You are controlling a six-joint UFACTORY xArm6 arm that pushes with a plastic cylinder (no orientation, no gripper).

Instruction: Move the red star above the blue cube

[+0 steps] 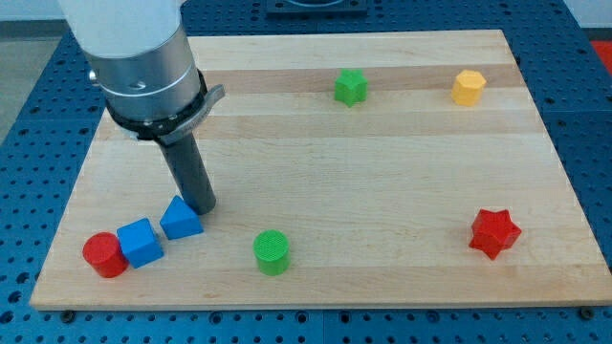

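Fingers absent: rod only, holding nothing; my tip (201,205) touches blue triangle (181,220) near-left. Red star (494,232) lies far right, near edge; blue cube (140,242) near-left.

**Tip beside the blue triangle**

My tip (199,204) touches the blue triangle (181,219) at its upper right. Left of that triangle sit the blue cube (140,242) and red cylinder (103,255); the green cylinder (272,252) lies right, the red star (494,232) far right.
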